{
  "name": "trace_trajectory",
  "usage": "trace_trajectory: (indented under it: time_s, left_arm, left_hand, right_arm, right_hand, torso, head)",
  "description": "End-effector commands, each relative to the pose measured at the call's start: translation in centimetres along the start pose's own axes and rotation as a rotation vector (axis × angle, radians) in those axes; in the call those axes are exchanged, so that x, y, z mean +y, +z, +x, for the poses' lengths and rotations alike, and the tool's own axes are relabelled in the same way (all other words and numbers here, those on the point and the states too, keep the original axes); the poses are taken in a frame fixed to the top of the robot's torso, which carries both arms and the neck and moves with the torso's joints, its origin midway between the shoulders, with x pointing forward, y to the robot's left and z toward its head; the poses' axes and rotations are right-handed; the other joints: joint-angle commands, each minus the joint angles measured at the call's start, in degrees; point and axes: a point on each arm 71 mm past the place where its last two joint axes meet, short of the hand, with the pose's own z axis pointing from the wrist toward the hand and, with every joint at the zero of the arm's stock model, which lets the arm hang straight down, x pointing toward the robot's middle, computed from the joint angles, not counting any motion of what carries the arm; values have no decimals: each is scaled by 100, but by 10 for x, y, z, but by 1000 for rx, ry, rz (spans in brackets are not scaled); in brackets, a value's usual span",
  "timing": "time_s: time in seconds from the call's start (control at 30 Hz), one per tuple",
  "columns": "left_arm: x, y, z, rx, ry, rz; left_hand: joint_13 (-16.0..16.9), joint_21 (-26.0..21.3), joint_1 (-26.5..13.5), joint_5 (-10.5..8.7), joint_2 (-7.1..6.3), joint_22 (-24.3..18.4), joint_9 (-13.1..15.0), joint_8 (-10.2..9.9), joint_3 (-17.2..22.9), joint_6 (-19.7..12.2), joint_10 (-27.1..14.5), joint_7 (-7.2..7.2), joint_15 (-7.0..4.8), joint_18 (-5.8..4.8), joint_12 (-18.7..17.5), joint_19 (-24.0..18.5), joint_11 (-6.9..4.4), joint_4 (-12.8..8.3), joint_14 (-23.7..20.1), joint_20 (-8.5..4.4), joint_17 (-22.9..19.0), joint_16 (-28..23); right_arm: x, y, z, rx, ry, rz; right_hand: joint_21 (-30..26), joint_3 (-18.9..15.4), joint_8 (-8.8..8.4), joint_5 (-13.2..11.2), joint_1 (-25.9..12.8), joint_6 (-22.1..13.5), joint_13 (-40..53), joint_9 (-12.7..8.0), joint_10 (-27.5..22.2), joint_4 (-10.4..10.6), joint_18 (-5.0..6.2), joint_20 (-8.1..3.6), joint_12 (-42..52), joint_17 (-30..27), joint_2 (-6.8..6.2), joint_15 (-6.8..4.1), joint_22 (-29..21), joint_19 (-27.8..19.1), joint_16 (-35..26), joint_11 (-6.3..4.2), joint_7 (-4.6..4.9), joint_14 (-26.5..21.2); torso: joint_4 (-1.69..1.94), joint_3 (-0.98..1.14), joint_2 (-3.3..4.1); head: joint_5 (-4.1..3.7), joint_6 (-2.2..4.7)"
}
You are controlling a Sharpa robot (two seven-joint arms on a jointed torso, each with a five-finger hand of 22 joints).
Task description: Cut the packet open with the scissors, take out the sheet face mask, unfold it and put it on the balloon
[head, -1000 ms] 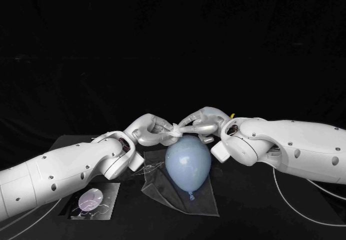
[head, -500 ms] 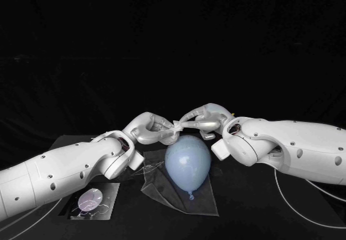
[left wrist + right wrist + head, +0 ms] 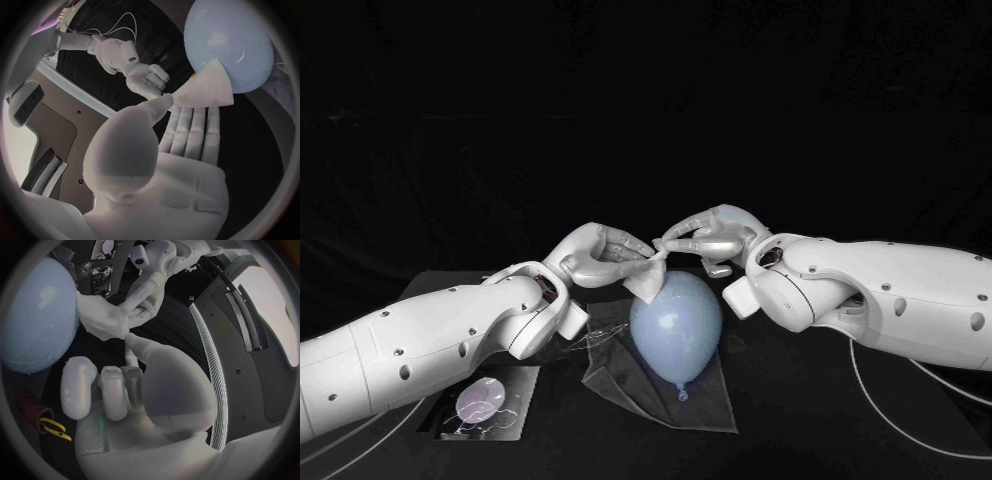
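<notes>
left hand [image 3: 596,262] part open, right hand [image 3: 711,238] pinches sheet mask [image 3: 649,275], bunched just over balloon [image 3: 675,325] far end. contact with balloon: can't tell.

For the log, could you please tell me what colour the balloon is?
Pale blue balloon, clearest in head view.

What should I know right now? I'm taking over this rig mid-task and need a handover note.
Left hand is part open beside the sheet mask; right hand pinches its edge.
The mask, partly folded, hangs over the far end of the balloon.
The packet lies near-left on the table.
Done: mask taken out of the packet.
Left: finish unfolding, lay it on the balloon.
</notes>
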Motion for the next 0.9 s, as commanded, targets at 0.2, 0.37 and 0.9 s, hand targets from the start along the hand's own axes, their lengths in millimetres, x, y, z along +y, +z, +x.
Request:
trace_trajectory:
  time_s: [0.2,0.37,0.9]
  left_arm:
    - [-1,-1,-1,9,-22,1]
    - [2,-5,-7,-3,-33,-21]
    - [5,-8,-49,-118,-257,-173]
  left_hand:
    - [23,-220,-220,12,-314,-94,-29,-71,-470,-209,-264,89,61,5,17,-261,74,285,-233,11,56,-93]
    - [40,-332,-163,12,-207,-93,-16,-30,-861,-226,-386,84,89,-70,92,-406,87,493,-361,10,110,-112]
    - [255,712,-98,11,453,414,270,548,-688,202,-173,-290,-340,116,764,1020,-260,1715,-76,-387,1590,2301]
  right_arm:
    - [2,0,-4,-43,6,-30]
    - [1,0,-7,-58,13,-34]
    - [1,-1,-10,-55,26,-42]
  right_hand:
    - [-44,90,108,4,-107,21,1508,445,587,-31,39,-42,20,1507,4,-168,1113,-14,24,-49,-5,707]
    - [-45,119,125,4,-133,9,1508,474,587,-45,39,-43,20,1507,5,-169,1113,-15,24,-50,-6,707]
    - [-93,153,147,4,-171,-12,1508,514,587,-64,49,-43,20,1507,6,-169,1099,-40,24,-49,-5,707]
  torso:
    - [-2,3,0]
    - [-4,1,1]
    - [3,-3,-10]
  head:
    - [-5,26]
    - [-15,34]
    - [-10,115]
